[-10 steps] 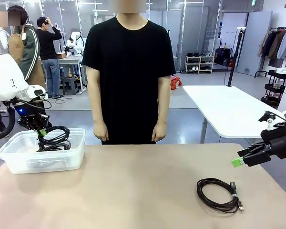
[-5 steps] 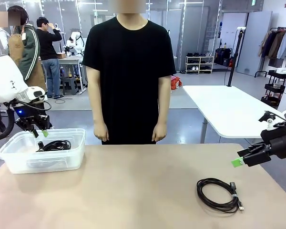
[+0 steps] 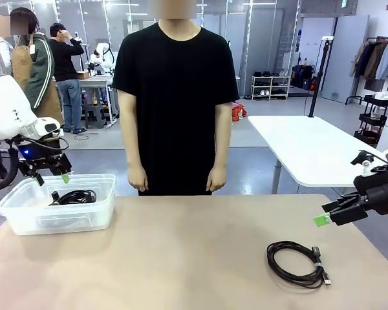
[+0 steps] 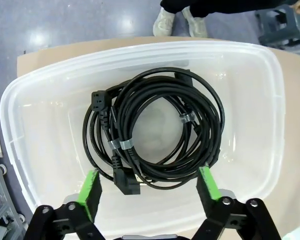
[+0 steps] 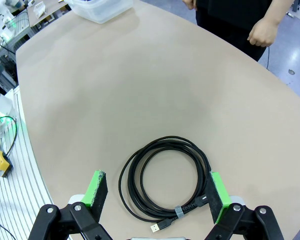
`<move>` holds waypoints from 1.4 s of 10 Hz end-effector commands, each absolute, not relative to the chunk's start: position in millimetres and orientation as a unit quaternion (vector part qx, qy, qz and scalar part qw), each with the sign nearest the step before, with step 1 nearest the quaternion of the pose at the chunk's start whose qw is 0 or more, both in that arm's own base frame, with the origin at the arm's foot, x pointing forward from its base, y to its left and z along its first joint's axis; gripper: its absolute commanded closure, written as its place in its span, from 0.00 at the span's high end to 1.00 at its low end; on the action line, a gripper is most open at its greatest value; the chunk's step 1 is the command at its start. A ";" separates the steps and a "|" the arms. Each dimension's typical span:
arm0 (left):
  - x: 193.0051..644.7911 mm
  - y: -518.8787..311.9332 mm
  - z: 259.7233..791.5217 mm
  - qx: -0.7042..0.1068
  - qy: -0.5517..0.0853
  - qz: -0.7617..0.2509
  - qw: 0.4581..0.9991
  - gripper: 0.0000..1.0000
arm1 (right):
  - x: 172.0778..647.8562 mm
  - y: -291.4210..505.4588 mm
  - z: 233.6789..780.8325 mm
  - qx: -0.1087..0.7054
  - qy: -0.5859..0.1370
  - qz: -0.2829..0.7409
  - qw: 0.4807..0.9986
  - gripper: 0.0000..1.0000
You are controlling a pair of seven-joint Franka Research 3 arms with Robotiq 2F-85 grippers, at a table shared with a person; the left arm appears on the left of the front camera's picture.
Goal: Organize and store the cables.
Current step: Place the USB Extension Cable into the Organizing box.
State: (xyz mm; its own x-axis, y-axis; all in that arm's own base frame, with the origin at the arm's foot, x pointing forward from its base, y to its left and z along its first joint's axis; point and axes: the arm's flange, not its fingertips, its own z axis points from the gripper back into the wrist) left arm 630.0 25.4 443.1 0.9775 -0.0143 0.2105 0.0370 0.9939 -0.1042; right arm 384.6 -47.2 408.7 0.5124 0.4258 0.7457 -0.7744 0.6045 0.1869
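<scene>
Seeing left gripper [image 3: 51, 179] [image 4: 148, 189] spread wide w/ nothing between pads, parked just above clear bin [image 3: 58, 221] [image 4: 140, 50] at far-left of table [image 3: 194, 245]. Seeing right gripper [image 3: 321, 214] [image 5: 156, 189] wide open too, empty, hanging above loose cable [image 3: 302, 278] [image 5: 126, 185] at near-right.

Got stored cables [image 3: 74, 196] [image 4: 117, 135] lying flat on bin floor. Looks like two banded coils nested, plugs tucked inside rim. Prob done w/ those.

Re loose cable:
- Judging it light, soft, floppy. Thin round jacket, likely a bit slick on pads.
- Expect loops to sag and fan once lifted, w/ only one band [image 5: 179, 211] on it, next to USB plug [image 5: 157, 227].
- Best to pinch across whole bundle at or just beside band, where strands sit tightest. Avoid plug itself, avoid catching a single strand.
- Lying flat, so need pads right down to tabletop, one inside ring, one outside.

Room:
- Plenty of bare tabletop btwn coil and bin, nothing in path.
- Watch table edge, not far off on coil's right and near sides.
- Mind raised bin wall: need height to carry coil over it.
- Mind left arm sitting over bin atm, tight if both go there.
- Noting person's hands [image 3: 137, 179] down at far edge, well apart from both grippers.
</scene>
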 end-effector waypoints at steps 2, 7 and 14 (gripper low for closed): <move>614.4 31.1 442.0 -0.057 -0.120 -0.025 0.991 0.94 | 385.1 -45.1 410.1 0.256 -0.335 0.351 0.836 1.00; 622.1 26.6 442.8 -0.053 -0.106 -0.017 0.993 0.94 | 385.1 -45.1 410.1 0.256 -0.335 0.351 0.836 1.00; 622.1 26.6 442.8 -0.053 -0.106 -0.017 0.993 0.94 | 385.1 -45.1 410.1 0.256 -0.335 0.351 0.836 1.00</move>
State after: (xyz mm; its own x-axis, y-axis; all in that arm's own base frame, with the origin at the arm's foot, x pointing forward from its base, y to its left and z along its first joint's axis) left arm 619.9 26.0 442.1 0.9765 -0.0381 0.2122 0.0605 0.9931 -0.1003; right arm 384.6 -47.2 408.7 0.5124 0.4258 0.7457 -0.7744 0.6045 0.1869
